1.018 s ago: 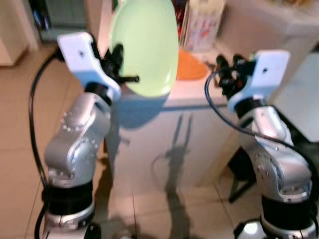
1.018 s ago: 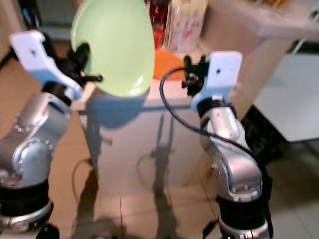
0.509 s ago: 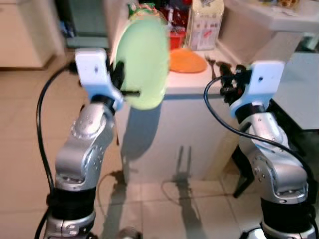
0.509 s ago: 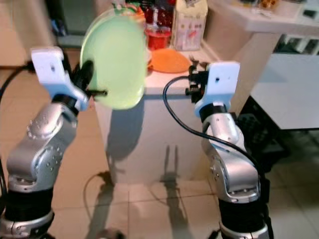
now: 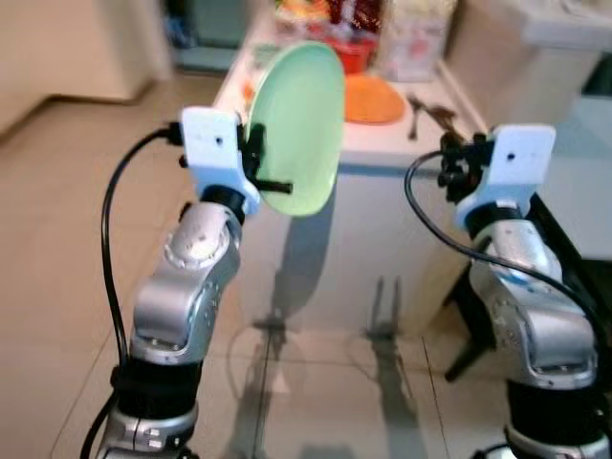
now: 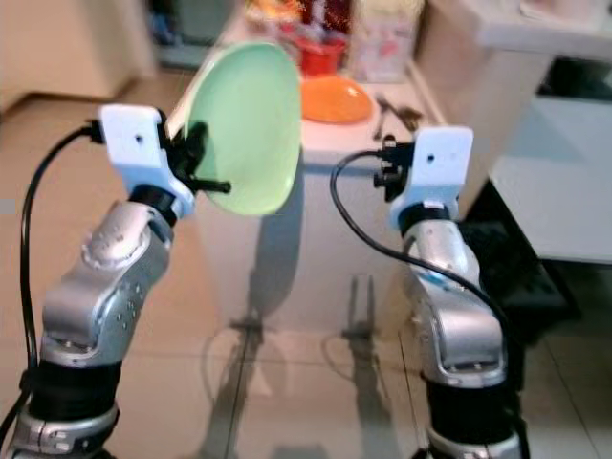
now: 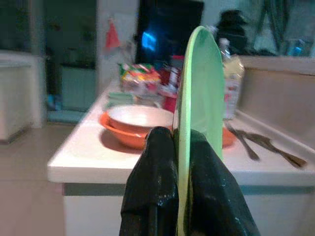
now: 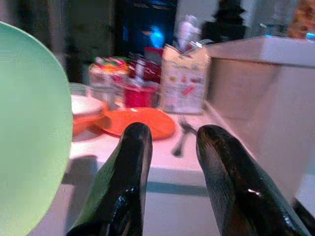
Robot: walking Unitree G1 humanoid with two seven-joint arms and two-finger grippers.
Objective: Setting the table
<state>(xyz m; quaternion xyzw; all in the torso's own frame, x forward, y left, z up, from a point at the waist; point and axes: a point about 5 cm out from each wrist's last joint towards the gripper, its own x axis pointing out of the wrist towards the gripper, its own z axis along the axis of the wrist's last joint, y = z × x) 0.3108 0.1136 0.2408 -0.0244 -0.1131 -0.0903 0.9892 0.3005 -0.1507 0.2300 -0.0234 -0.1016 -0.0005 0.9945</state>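
A pale green plate stands on edge in the air, in front of the white table's near left corner. My left gripper is shut on its lower rim; in the left wrist view the two black fingers pinch the plate between them. My right gripper is raised before the table's near right corner, open, with nothing between its fingers. An orange plate and forks lie on the table.
An orange bowl with a white bowl inside it sits on the table's left part. A carton, a red cup and snack packets stand at the back. A beige counter rises at right; tiled floor lies at left.
The whole picture has shifted: the table now lies further off and higher in view. The left gripper still holds the green plate upright. The right gripper has moved.
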